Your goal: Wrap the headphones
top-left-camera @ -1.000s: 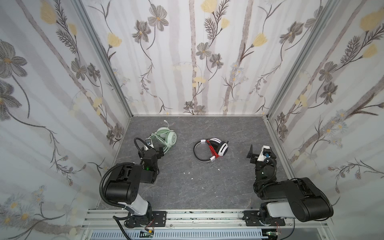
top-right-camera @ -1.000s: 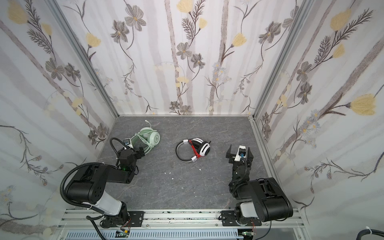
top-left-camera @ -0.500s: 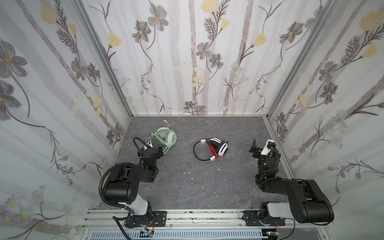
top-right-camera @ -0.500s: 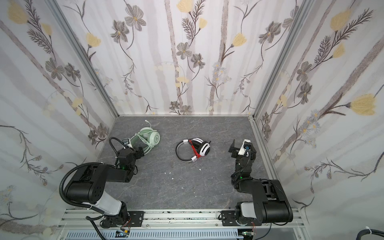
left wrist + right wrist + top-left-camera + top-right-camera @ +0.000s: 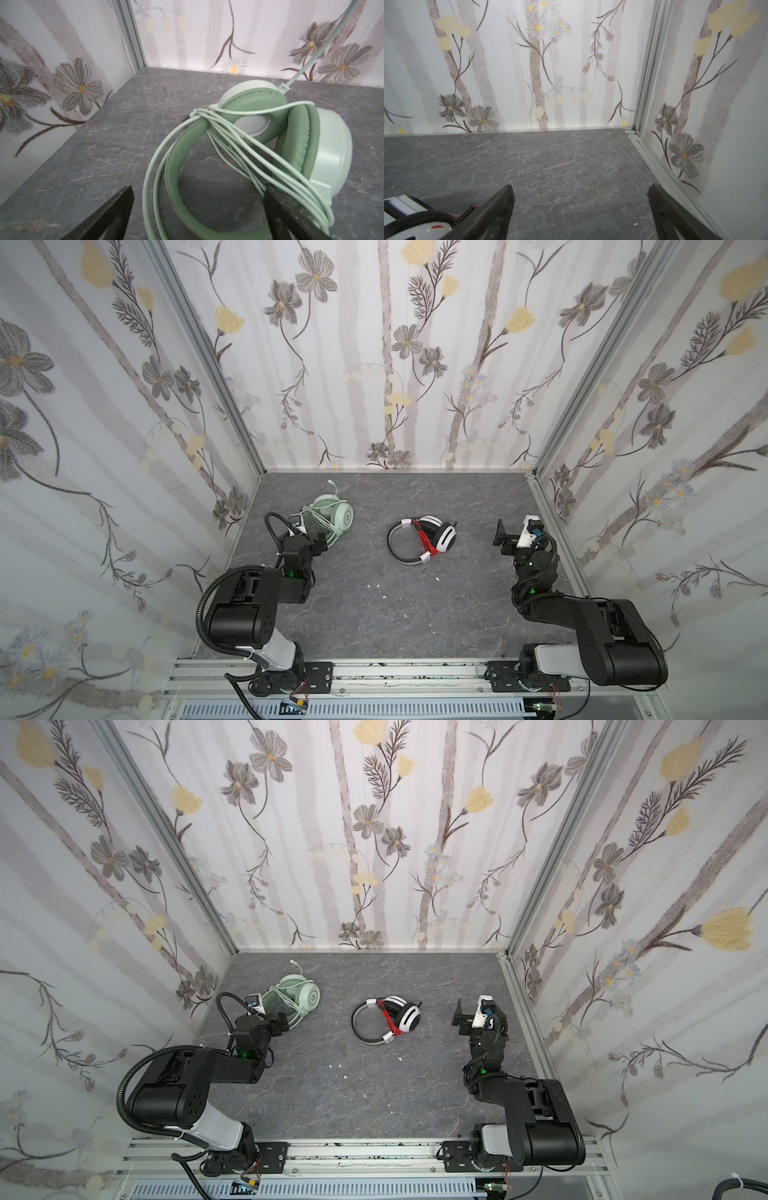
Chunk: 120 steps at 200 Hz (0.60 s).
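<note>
The mint green headphones point(image 5: 332, 514) point(image 5: 300, 996) lie at the back left of the grey floor, with their green cable point(image 5: 239, 141) wound round the headband and an ear cup. My left gripper point(image 5: 315, 532) point(image 5: 277, 1012) point(image 5: 197, 191) is open right at them, its jaws either side of the headband and holding nothing. The white-and-black headphones point(image 5: 420, 540) point(image 5: 387, 1022) lie in the middle with their red cable point(image 5: 424, 538) bundled across the band. My right gripper point(image 5: 513, 531) point(image 5: 471, 1016) point(image 5: 580, 189) is open over bare floor, to their right and apart from them; an ear cup point(image 5: 415, 226) shows at the edge of the right wrist view.
Flowered walls close in the back and both sides, and the right wall's metal frame point(image 5: 652, 149) runs close beside the right gripper. A few small white scraps point(image 5: 376, 585) lie on the floor toward the front. The arms' mounting rail point(image 5: 395, 674) runs along the front edge.
The right arm has stretched out, carrying its open gripper a little toward the back. The left gripper has barely moved and stays open at the green headphones.
</note>
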### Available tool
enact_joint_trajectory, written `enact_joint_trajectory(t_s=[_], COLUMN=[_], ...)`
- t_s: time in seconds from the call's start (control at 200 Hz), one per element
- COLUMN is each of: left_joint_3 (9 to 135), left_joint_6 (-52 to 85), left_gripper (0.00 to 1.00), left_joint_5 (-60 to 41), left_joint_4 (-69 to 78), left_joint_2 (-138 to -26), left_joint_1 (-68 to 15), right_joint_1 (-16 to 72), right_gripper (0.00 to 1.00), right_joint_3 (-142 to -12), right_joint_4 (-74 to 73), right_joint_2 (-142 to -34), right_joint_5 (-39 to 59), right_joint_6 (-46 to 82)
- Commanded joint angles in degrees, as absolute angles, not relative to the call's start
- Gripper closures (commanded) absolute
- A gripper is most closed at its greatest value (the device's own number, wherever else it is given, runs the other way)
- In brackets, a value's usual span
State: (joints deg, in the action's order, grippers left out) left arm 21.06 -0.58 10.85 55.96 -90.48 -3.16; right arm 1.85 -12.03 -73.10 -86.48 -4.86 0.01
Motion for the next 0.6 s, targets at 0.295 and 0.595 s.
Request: enact_joint_trajectory(t_s=[0.295,0.595], left_joint_3=[21.01,21.01], left_joint_6=[0.26,0.26], left_gripper=[0.00,0.00], left_joint_5=[11.73,11.80], left_joint_4=[55.56,55.56], left_joint_2=[-90.30,-90.27], left_joint_1=[-3.16,-3.18], right_joint_1=[2.86,1.87], right_gripper=[0.00,0.00], right_joint_3=[-10.99,-12.23], right_joint_4=[-76.10,-74.30], right_joint_2=[-86.42,-86.92], right_joint_5=[-5.56,-3.28], right_joint_6=[-0.62,-0.30])
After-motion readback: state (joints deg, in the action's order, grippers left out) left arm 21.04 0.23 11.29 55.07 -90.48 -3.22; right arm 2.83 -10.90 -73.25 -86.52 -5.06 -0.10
